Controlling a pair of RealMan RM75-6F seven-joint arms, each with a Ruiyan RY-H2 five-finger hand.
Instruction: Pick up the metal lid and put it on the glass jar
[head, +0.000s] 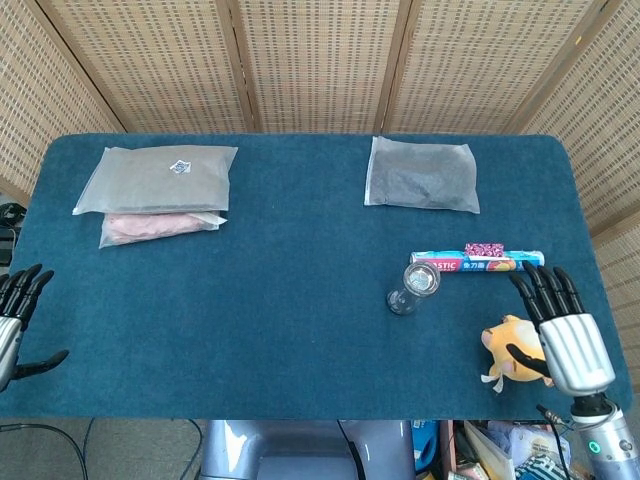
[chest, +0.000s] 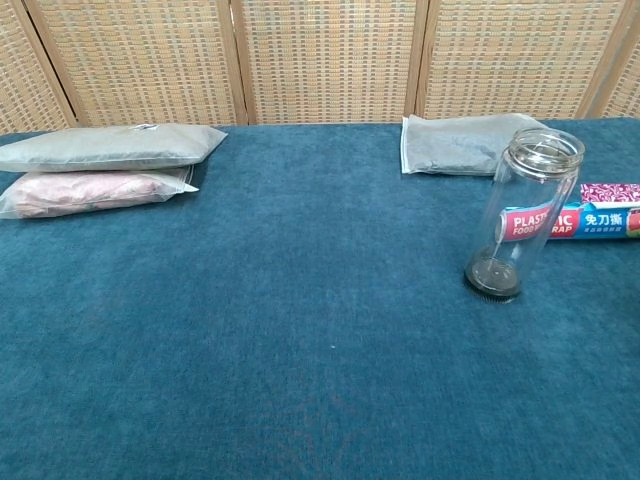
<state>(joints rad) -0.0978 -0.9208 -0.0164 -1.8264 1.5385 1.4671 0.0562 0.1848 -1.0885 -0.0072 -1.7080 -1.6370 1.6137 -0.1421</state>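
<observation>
Nearest, at the near right corner of the blue bench (head: 300, 330), the right hand (head: 567, 335) hovers palm down with its fingers (head: 545, 288) spread wide and holding nothing. Its thumb points toward a yellow plush toy (head: 510, 358) just beside it on the left. At the near left edge, the left hand (head: 14, 318) hangs partly off the bench, fingers apart and empty, thumb out to the side. Neither hand shows in the chest view.

A little farther in, right of centre, the glass jar (chest: 523, 212) stands upright and apart from both hands. Whether the round metal-looking piece at its mouth (chest: 545, 147) is the metal lid seated there, I cannot tell. Something dark sits in its base.

Just behind the jar, a plastic wrap box (head: 478, 261) lies lengthwise, its left end close to the jar.

Farther still, a grey plastic pouch (head: 421, 174) lies flat on the far right. On the far left, a pale grey pouch (head: 158, 178) rests on top of a pink pouch (head: 155, 226).

Beyond the bench stands a woven folding screen (head: 320, 60).
</observation>
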